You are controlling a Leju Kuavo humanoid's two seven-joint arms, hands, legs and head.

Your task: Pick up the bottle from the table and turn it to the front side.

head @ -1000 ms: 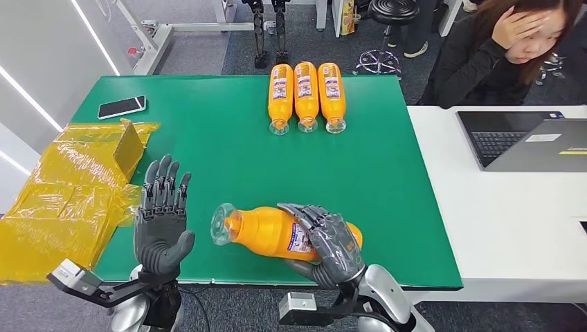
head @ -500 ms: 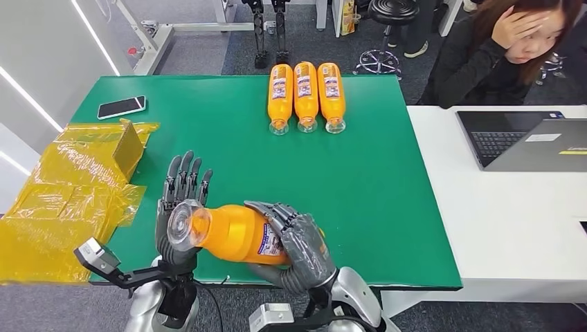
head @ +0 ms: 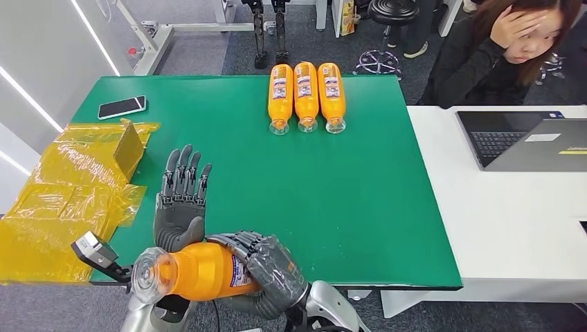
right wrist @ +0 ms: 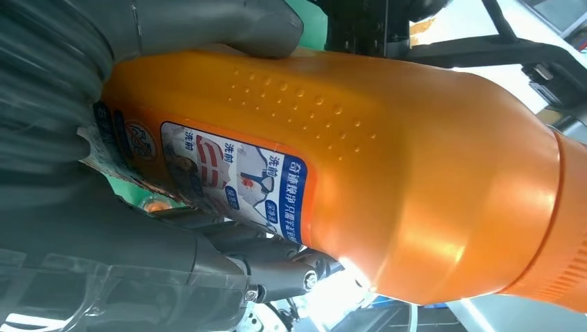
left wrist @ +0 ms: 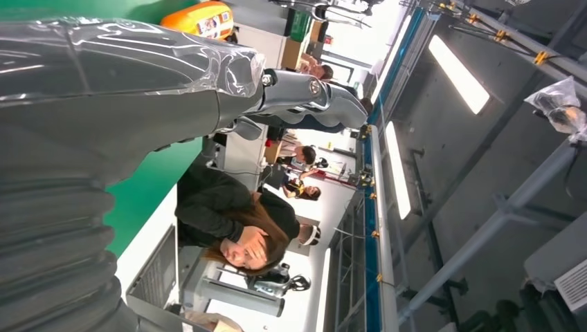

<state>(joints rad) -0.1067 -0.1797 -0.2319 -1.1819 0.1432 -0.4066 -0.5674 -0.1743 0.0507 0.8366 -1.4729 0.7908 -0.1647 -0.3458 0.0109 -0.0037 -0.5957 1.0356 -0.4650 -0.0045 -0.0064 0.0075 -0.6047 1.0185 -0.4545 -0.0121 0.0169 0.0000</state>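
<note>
An orange bottle [head: 197,271] with a clear cap and a blue-and-white label lies sideways in the air at the near table edge, cap pointing left. My right hand [head: 268,271] grips its body; the right wrist view shows the bottle [right wrist: 360,173] close up with the thumb [right wrist: 228,24] across it. My left hand [head: 180,200] stands upright just behind the bottle's neck, fingers apart and pointing away from me, holding nothing. In the left wrist view the left hand [left wrist: 124,83] is a grey mass with the orange bottle [left wrist: 197,17] past it.
Three more orange bottles [head: 305,95] lie side by side at the far edge of the green table [head: 360,180]. A phone [head: 122,106] lies far left, yellow plastic wrap and a box [head: 76,187] at the left. A person [head: 509,48] sits by a laptop [head: 526,138] on the white table.
My right hand has carried the bottle left and toward me, past the near edge. The left hand barely moved.
</note>
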